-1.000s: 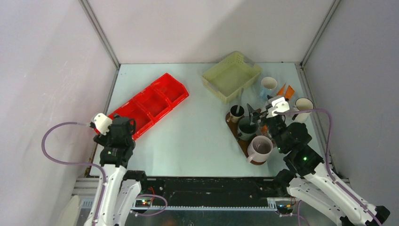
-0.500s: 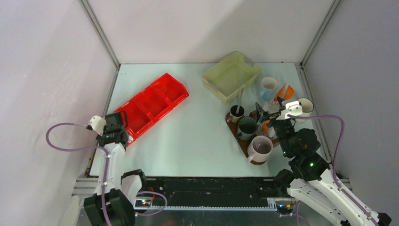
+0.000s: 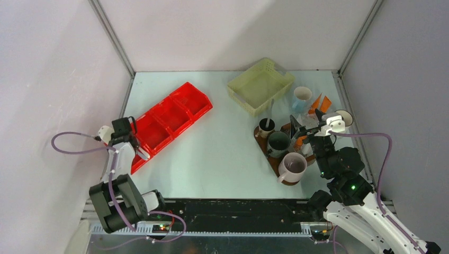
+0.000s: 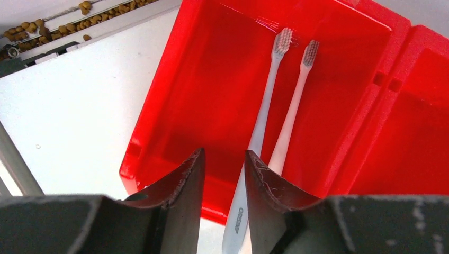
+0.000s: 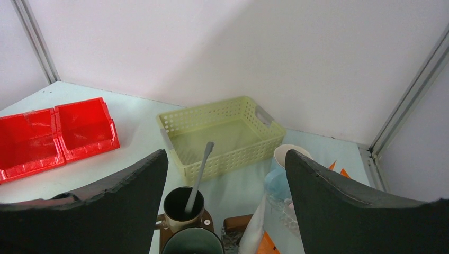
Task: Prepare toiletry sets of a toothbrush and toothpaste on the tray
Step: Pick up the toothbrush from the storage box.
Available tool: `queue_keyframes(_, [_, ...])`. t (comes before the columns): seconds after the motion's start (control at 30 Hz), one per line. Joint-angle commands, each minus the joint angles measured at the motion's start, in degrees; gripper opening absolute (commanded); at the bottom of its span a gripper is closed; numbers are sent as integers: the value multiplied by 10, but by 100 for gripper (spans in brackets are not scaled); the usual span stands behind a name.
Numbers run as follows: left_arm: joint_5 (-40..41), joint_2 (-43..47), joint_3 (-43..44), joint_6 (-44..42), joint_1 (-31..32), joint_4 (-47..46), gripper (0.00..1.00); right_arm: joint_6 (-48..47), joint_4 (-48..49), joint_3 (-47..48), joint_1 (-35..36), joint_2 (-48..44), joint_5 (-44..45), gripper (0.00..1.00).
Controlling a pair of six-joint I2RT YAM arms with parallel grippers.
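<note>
As seen from above, the tray (image 3: 270, 157) is set at the right of the pale table (image 3: 222, 153), white walls (image 3: 238, 32) around, with the right gripper (image 3: 305, 117) spread empty by its far end. Only by the left wrist are 2 toothbrushes (image 4: 266, 106) shown in the red bin (image 4: 212, 79), 1 handle between the left gripper's (image 4: 225, 159) narrowed fingers; a grip cannot be told.

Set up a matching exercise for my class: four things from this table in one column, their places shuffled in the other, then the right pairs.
Things
1. two white toothbrushes
2. small brown mug
3. mauve-grey mug
4. yellow mesh basket

Places
a. near end of the tray
b. on the table, beyond the tray
c. lying side by side in a red bin compartment
d. far end of the tray, a lone toothbrush standing in it

Pairs: 1-c, 2-d, 3-a, 4-b
</note>
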State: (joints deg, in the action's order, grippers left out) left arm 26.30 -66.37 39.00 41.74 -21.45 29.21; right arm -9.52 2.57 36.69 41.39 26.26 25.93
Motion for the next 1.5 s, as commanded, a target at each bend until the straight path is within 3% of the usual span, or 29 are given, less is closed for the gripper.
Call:
queue_keyframes(0.0, [-20, -36, 29, -7, -22, -31, 38, -8, 20, 1, -1, -3, 5, 84])
queue_keyframes(0.43, [-54, -129, 58, -22, -33, -48, 30, -13, 23, 1, -5, 8, -4, 84])
queue_keyframes(0.8, [-35, -9, 21, -7, -33, -83, 36, -28, 27, 1, -5, 10, -4, 85])
queue_keyframes(1.47, [-98, -145, 57, -22, -34, -72, 38, -25, 27, 0, -7, 30, -19, 85])
